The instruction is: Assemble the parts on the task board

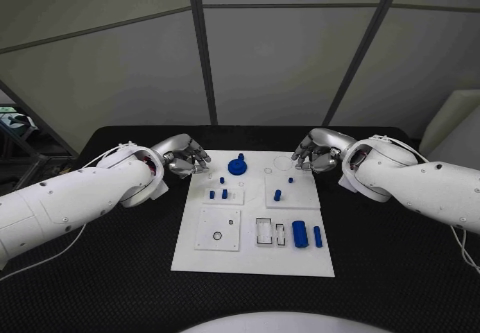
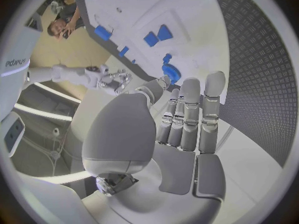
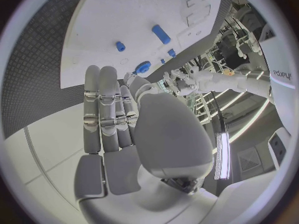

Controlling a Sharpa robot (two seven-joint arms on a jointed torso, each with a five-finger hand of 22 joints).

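The white task board (image 1: 252, 258) lies in the middle of the black table. On its far end sits a round blue part (image 1: 238, 166), with small blue pegs (image 1: 219, 193) on raised white blocks behind two blue cylinders (image 1: 299, 234) near the front right. My left hand (image 1: 183, 158) hovers at the board's far left corner and my right hand (image 1: 315, 152) at its far right corner. Both hold nothing. In the wrist views the left hand (image 2: 184, 117) and the right hand (image 3: 112, 112) have straight fingers pointing toward the round blue part (image 2: 171, 72) (image 3: 143, 67).
A white plate with a round hole (image 1: 219, 229) and a rectangular slotted block (image 1: 265, 232) sit on the near half of the board. Black textured table (image 1: 400, 270) surrounds the board on all sides. Grey wall panels stand behind the table.
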